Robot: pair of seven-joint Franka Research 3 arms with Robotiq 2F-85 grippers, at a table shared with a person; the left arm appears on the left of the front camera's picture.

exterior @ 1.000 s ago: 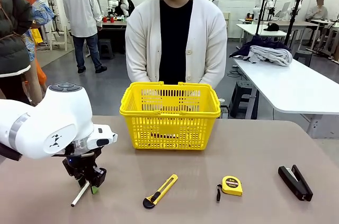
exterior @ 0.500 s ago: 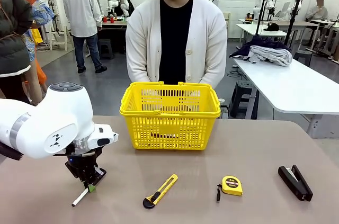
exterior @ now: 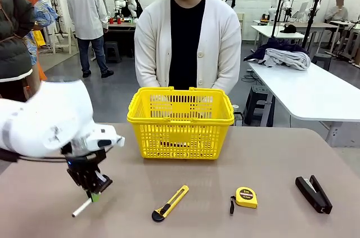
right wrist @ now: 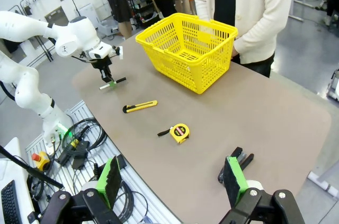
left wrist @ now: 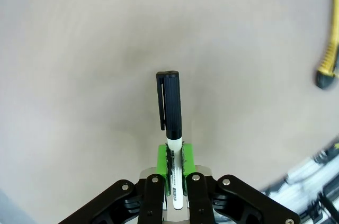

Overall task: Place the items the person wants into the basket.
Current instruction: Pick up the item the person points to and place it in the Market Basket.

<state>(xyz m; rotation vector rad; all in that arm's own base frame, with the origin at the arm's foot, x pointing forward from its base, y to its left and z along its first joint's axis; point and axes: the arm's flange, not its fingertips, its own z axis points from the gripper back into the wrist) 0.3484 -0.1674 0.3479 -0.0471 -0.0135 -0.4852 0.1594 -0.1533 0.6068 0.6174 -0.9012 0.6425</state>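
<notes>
Left gripper [exterior: 93, 193] is clamped tight on the white marker [exterior: 82, 207], and in the left wrist view you can see it clearly: the green pads [left wrist: 161, 158] squeeze the white barrel from both sides while the black cap [left wrist: 171, 102] sticks out beyond them over the bare table [left wrist: 79, 49]. From the front, the marker hangs tilted, its white end poking down towards the near left, close above the tabletop. That's at the left side of the table [exterior: 236, 153], well apart from the yellow basket [exterior: 180, 120], which sits at the far middle right in front of the person [exterior: 185, 46] in the white cardigan.

Over to the right gripper [right wrist: 172, 179]: its jaws are spread wide with nothing between them, hanging high over the table's near right edge.

On the near strip, the utility knife [exterior: 170, 202] lies left of centre, the yellow tape measure [exterior: 246, 197] just right of it, and the black stapler [exterior: 314, 193] is farther right. All three rest flat on the table, apart from each other.
</notes>
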